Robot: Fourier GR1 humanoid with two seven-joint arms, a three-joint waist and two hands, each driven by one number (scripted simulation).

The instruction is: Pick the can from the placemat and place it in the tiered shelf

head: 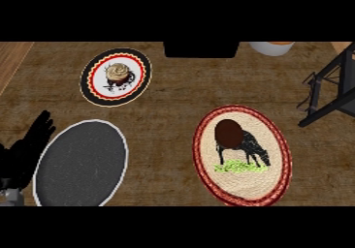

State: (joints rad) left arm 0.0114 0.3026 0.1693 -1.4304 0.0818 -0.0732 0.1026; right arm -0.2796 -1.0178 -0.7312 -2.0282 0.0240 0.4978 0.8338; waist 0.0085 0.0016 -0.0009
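The dark reddish-brown round can (229,135) stands on the oval woven placemat (275,170), seen from above so only its top shows. It sits on the mat's upper-left part, touching the back end of a black cow printed w/ a green grass patch under it. The mat is cream w/ a red patterned border & lies right of centre on the brown wood-grain counter (173,97). No brand, label or writing can be read on the can; its top is plain.

The black metal tiered shelf (336,87) is at the upper right edge, only partly in view: dark bars & a slanted leg. It's well apart from the can.

The left hand (26,147) is at the left edge, black, fingers straight & pointing up, slightly spread, holding nothing. It's just beside the dark grey oval plate w/ a white rim (81,163) at lower left; can't tell if they touch. The right hand isn't in view.

At upper left is a smaller oval plate w/ a black rim, red & yellow ring & white centre (116,76) printed w/ a cup topped w/ swirled cream (117,72). No text readable on it.

At the top edge: a black rectangular object (201,49), cut off, & right of it a white round container w/ an orange top (270,47), mostly cropped. No lettering visible on either.
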